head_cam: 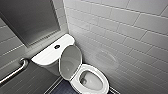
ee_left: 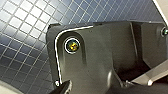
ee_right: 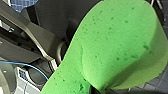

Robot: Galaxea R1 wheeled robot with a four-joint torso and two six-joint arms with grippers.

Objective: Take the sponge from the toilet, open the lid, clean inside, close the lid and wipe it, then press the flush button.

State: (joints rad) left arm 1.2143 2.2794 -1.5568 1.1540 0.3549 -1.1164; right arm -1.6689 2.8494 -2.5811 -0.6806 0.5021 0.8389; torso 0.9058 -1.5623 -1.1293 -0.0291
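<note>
Head view, left to right: grab bar (head_cam: 13, 71) at lower left on the grey wall. The white tank top with the flush button (head_cam: 57, 46) is left of centre. The lid (head_cam: 70, 60) at centre is raised and leans back on the tank, its greyish underside facing the bowl and its long axis running up-frame from the hinge. The toilet (head_cam: 105, 81) bowl lies open at lower centre-right, with the oval's long axis running from the hinge toward the lower right corner. Pale wall tiles (head_cam: 130, 32) cover the right.

Left wrist view: dark blue floor (ee_left: 22, 30) of small square tiles beyond the robot's plate; we cannot tell how the left jaws stand.

Right wrist view: the sponge (ee_right: 112, 45) sits close against the camera, clear of the floor, broad flat face toward the lens, long axis slanting across the line of sight. A dark part pinches one edge, so we judge the right jaws closed on it. We take the right arm as the working arm.

Lid-opening reads as done; we take the step in hand to be cleaning inside. We cannot fix which way the bowl lies from the right jaws.
</note>
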